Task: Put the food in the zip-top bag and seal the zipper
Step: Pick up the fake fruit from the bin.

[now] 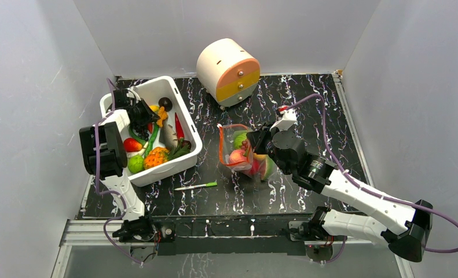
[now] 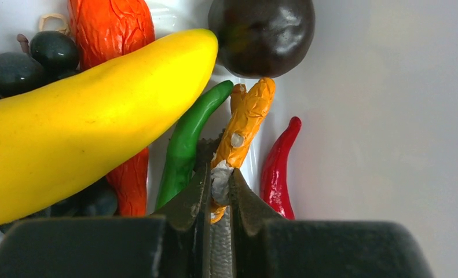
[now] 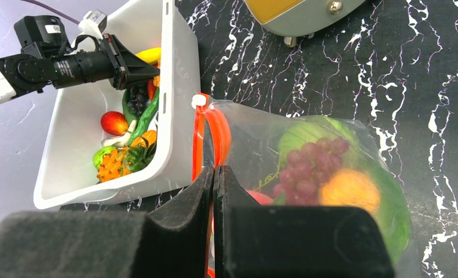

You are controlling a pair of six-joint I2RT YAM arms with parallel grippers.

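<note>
Setting: robotics lab test cell.
Evidence: plain white walls (image 1: 35,69) boxing in three sides. Black marbled tabletop (image 1: 244,197). A left arm (image 1: 107,150) and a right arm (image 1: 354,188), both bolted to an aluminium rail (image 1: 87,230) at the near edge. Props only: toy food (image 1: 155,157) in a white bin (image 1: 177,165), and a toy drawer unit (image 1: 226,63).

Between the jaws of the left gripper (image 2: 219,180) we find the near end of a knobbly toy piece (image 2: 246,119), which lies in the bin (image 2: 388,116). Just left of those jaws lies a long pepper (image 2: 186,142), and beyond it a banana (image 2: 81,121) rests over other pieces. Just right of them lies a chili (image 2: 278,168). Ahead of the jaws, at the piece's far end, sits a round fruit (image 2: 261,35).

The jaws of the right gripper (image 3: 215,172) meet on the mouth of the zip-top bag (image 3: 255,124), with its zipper (image 3: 198,139) just left of them. The bag stretches to the right of the jaws with grapes (image 3: 313,162) inside. The bin stands to their left and a drawer cabinet (image 3: 296,14) ahead.
</note>
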